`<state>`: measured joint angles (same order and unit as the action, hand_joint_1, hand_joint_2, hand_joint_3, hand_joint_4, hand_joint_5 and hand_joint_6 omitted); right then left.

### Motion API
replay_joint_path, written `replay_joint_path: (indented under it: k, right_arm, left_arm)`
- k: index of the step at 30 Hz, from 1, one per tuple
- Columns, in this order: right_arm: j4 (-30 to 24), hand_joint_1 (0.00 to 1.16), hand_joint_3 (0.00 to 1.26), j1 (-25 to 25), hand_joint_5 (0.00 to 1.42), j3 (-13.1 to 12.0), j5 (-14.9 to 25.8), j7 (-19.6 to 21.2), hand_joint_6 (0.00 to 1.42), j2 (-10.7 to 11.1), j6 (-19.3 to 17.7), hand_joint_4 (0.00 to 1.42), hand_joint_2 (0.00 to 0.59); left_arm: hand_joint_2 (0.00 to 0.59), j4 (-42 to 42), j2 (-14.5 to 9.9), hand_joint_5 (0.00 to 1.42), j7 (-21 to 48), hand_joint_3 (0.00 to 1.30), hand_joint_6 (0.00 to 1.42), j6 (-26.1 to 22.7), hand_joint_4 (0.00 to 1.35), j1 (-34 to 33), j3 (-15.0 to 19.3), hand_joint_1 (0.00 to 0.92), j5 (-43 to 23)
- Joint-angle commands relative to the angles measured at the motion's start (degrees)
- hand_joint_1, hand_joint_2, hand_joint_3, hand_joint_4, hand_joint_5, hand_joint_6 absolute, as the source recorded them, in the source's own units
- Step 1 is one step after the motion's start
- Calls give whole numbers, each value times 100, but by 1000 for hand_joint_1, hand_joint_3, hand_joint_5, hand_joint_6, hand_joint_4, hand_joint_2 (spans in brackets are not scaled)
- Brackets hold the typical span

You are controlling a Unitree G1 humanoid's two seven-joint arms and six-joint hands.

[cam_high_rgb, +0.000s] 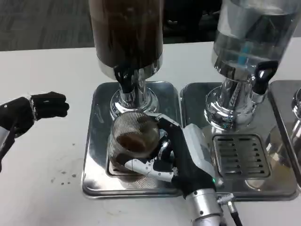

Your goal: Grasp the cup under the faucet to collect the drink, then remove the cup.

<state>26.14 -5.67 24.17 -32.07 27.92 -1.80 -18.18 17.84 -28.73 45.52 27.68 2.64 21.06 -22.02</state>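
While the right hand [181, 157] gripped the cup, the scene stood as labelled below.

Right hand: its fingers [141, 165] were wrapped round the cup [133, 141], some curling across the near side, another reaching along the far right of the rim; the white back of the hand lay to the right of the cup, with the silver forearm [203, 207] running toward the lower edge.

Cup: a clear ribbed glass, upright, enclosed by the right fingers; dark liquid lay in its bottom. It stood on the tray [96, 141], directly beneath the faucet.

Faucet: a black tap [125, 77] just beyond the fingers, above the cup's far rim, fixed to the chrome column of the dark dispenser.

Dark dispenser: a tall vessel [126, 33] of brown drink, rising behind the fingers.

Tray: a polished steel base under cup and right hand, resting on the bench [42, 75].

Clear dispenser: a second vessel [256, 37] to the right of the right hand, well apart from the fingers, with its own black tap [263, 73] and a slotted drip grille [241, 155] just beside the back of the hand.

Left hand: dark [35, 110], over the bench well to the left of the tray; its fingers [51, 104] were extended and held nothing.

Bench: white, with a few small dark specks [66, 175] left of the tray.
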Motion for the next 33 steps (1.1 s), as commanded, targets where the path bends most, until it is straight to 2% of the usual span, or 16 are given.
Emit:
replay_joint_path:
  k: [1, 25, 33]
  right_arm:
    - [-60, 806, 674, 50, 910, -11, -1, 157, 1104, -62, -198, 749, 219]
    - [-345, 787, 744, 125, 992, -105, 10, 163, 1210, 91, -519, 831, 245]
    - [-437, 786, 758, 131, 1020, -136, 36, 53, 1232, 143, -491, 850, 246]
  left_arm:
    - [80, 85, -70, 350, 5, 414, 242, -30, 377, -34, -46, 0, 56]
    - [81, 394, -79, 350, 27, 392, 243, 65, 369, -203, -222, 0, 132]
    - [81, 463, -101, 350, 42, 392, 243, 98, 367, -236, -240, 0, 157]
